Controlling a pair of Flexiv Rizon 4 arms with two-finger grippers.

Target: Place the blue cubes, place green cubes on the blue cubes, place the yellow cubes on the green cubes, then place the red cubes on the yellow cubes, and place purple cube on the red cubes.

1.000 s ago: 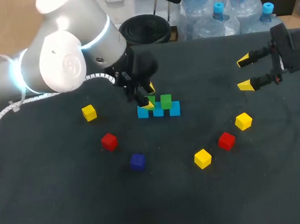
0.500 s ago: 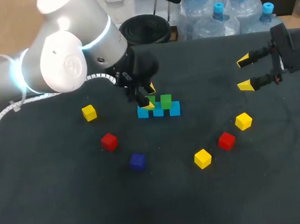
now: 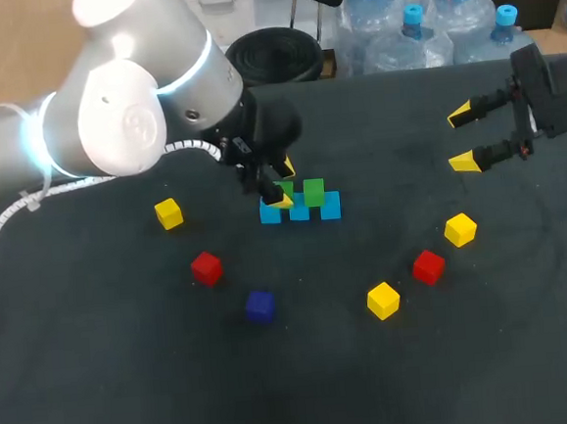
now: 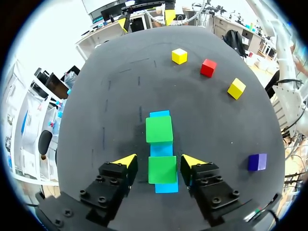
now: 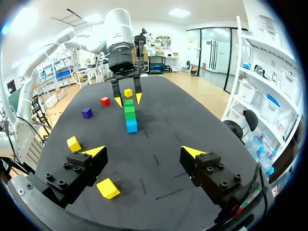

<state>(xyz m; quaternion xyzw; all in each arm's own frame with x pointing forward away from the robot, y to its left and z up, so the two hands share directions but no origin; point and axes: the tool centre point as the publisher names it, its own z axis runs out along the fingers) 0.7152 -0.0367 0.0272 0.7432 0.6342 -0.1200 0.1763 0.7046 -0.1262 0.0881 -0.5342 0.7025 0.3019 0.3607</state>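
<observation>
1. Evidently for the later layers, a yellow cube (image 3: 169, 213), a red cube (image 3: 206, 268) and the purple cube (image 3: 260, 306) are left loose at the left.
2. Mid-tabletop, the left claw (image 4: 159, 160) is held spread astride a bright green cube (image 4: 162, 169). Slim gaps are seen at both sides, and the cube is seated squarely on the blue row (image 3: 330, 206).
3. The right claw (image 3: 462, 137) is kept open, empty and well apart.

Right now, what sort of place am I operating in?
Most likely a robotics lab bench: a dark table scattered with loose cubes, green cubes stacked on blue cubes, my left gripper open around one green cube, and my right gripper open off to the side.
</observation>
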